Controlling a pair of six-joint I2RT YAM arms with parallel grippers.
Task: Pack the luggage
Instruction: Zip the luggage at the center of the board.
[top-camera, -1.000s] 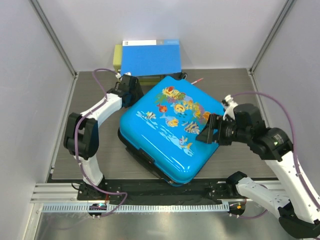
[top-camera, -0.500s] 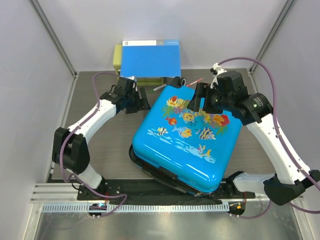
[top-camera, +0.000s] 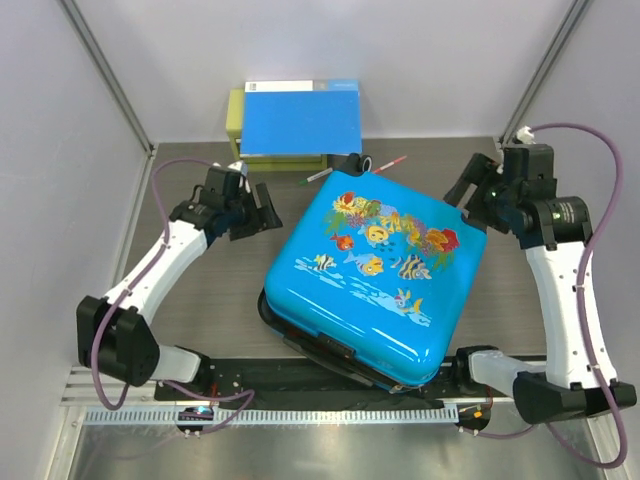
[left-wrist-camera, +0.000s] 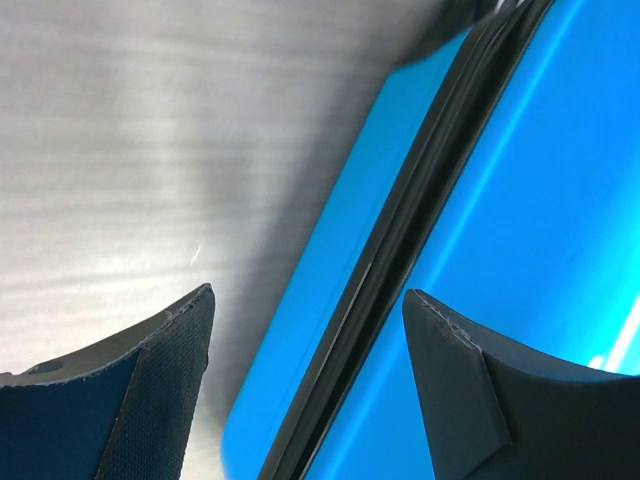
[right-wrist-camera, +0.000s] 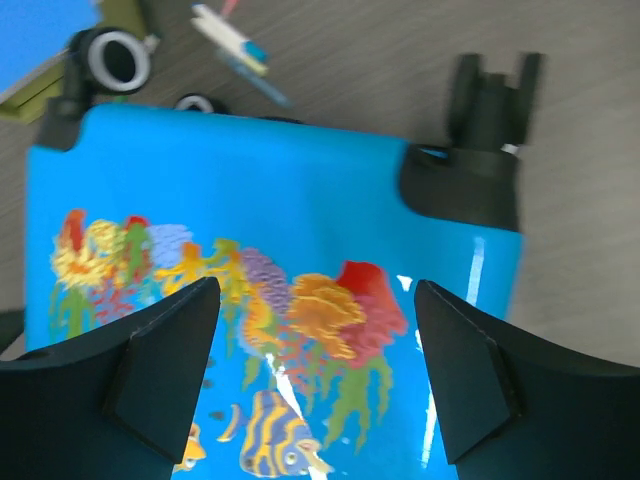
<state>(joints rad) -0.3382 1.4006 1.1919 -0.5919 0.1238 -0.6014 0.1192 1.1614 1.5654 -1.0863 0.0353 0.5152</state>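
Observation:
The luggage (top-camera: 370, 270), a bright-blue hard shell with a fish-and-coral print, lies closed and flat in the middle of the table. My left gripper (top-camera: 262, 212) hangs open just off its left far corner. In the left wrist view the case's blue side and black seam (left-wrist-camera: 400, 250) run between the spread fingers (left-wrist-camera: 150, 390), with nothing gripped. My right gripper (top-camera: 462, 185) is open above the right far corner. Through the right wrist view I look down on the printed lid (right-wrist-camera: 250, 200) and a black wheel (right-wrist-camera: 490, 100) past my open gripper (right-wrist-camera: 315, 290).
A flat blue folder (top-camera: 300, 120) rests on a yellow-green box (top-camera: 235, 115) at the back. Two pens (top-camera: 390, 162) (top-camera: 318, 176) lie behind the case near a wheel (top-camera: 350, 162). Grey walls close in left, right and back.
The case slid and turned to the right, then stayed put. The left gripper drew back to the left, the right gripper swung up and off the lid to the right. Both opened wider.

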